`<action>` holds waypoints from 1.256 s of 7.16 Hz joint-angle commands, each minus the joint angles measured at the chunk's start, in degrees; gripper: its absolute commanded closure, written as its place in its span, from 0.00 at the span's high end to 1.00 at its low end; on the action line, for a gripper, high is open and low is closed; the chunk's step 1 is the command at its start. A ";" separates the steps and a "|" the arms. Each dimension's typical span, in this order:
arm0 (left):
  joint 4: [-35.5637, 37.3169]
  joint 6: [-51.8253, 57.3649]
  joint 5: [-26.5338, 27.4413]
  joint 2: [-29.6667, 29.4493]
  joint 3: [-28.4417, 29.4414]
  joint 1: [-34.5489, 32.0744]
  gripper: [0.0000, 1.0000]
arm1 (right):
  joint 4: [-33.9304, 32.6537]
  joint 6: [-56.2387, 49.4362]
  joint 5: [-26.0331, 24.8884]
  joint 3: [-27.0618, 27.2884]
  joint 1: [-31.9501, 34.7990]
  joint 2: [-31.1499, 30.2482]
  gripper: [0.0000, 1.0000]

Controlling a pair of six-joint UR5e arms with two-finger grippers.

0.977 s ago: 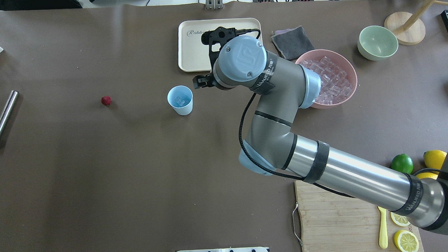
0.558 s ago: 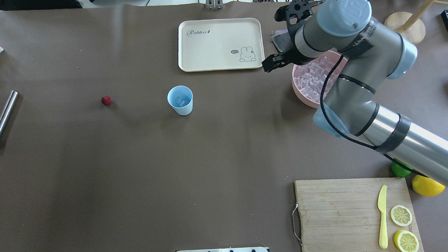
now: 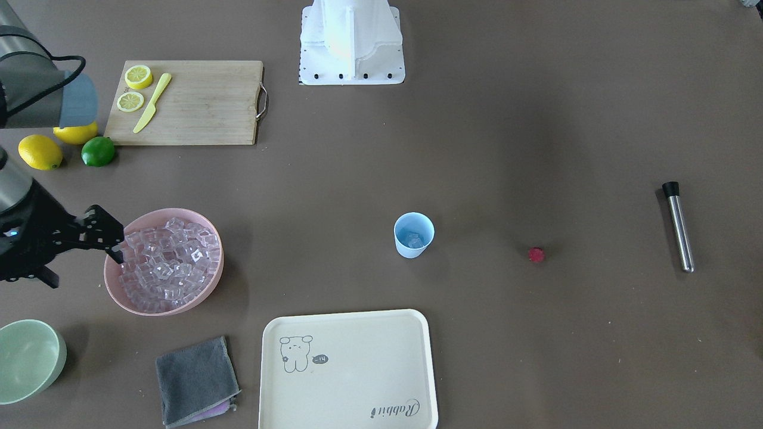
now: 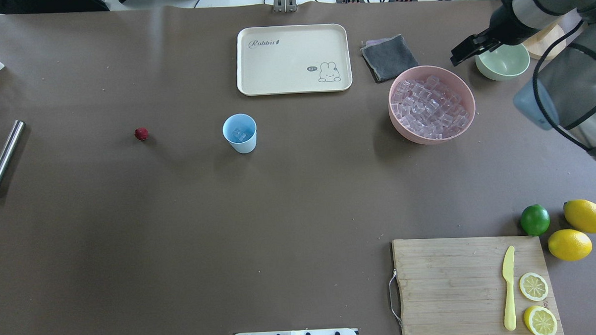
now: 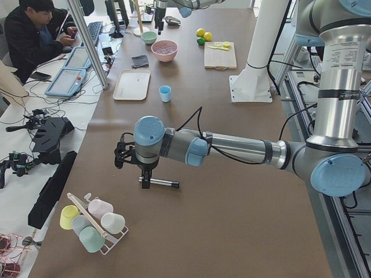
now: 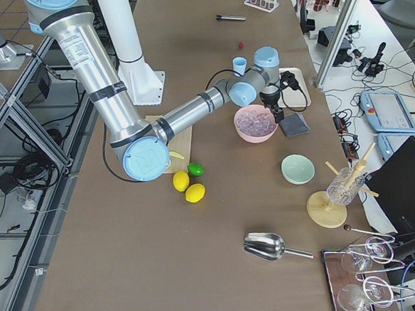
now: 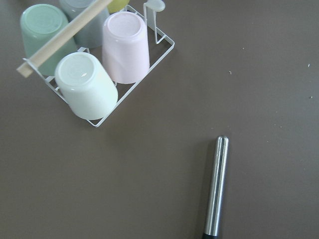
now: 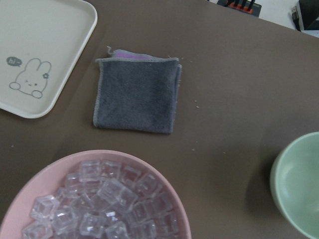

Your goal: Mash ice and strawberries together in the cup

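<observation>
Starting at the far left, the steel muddler (image 4: 2, 159) lies on the worktop (image 4: 181, 231), and the left gripper (image 5: 123, 157) hangs over it in the side view. Whether its fingers are spread or pressed together I cannot tell. Next along, the strawberry (image 4: 141, 134) sits alone on the bare surface, well apart from the cup (image 4: 245, 145), which stands upright mid-worktop with ice (image 4: 239, 134) showing at its bottom. Neither has shifted over the last second. What has changed is on the right. The right gripper (image 4: 461, 54) hovered just right of the cup a second ago and then crossed the pink bowl (image 4: 410, 136) of cubes. It has now swung out to the far right, raised near the pale green bowl (image 4: 502, 63). Its fingers look parted, with nothing between them and touching nothing. To my eye the ice step is finished for now, the berry has yet to go in, and no mashing has begun.
</observation>
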 commanded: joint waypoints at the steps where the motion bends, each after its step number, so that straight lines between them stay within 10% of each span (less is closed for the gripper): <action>1: 0.01 -11.88 1.18 -5.26 1.23 3.01 0.99 | -1.79 -13.63 7.83 -5.36 11.78 -2.19 0.99; 4: -0.17 -22.63 3.19 -14.07 5.72 9.40 0.99 | -3.57 -29.69 13.74 -5.84 26.54 -10.77 0.99; 9: -0.17 -31.86 7.93 -24.89 9.68 25.14 0.99 | -3.99 -32.17 14.27 0.49 30.36 -24.96 0.99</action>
